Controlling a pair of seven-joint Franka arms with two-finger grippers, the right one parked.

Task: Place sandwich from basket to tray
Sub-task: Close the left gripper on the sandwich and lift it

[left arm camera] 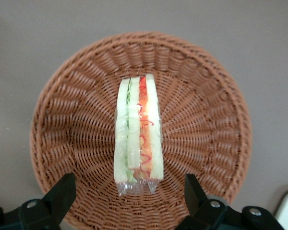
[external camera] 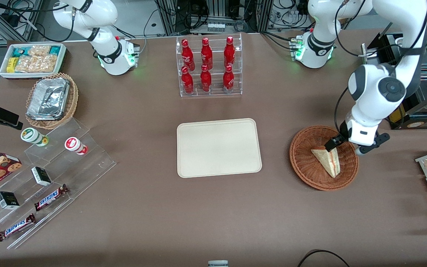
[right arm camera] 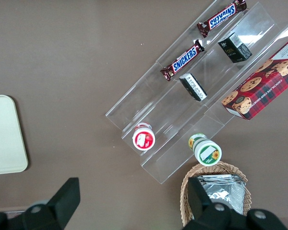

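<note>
Jaws of gripper [left arm camera: 126, 194] spread apart, hovering over one sandwich [left arm camera: 138, 130] in one basket [left arm camera: 77, 124]; one tray [external camera: 219, 147] bare.

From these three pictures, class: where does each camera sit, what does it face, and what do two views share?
Front view: high, facing both arms; gripper open over the reddish-brown wicker basket.
Left wrist view: looks down on the wrapped triangular sandwich; fingertips show.
Right wrist view: looks down on the clear acrylic snack steps.
Shared: sandwich and basket in front and left wrist; cream-beige rectangular tray in front and right wrist.
</note>
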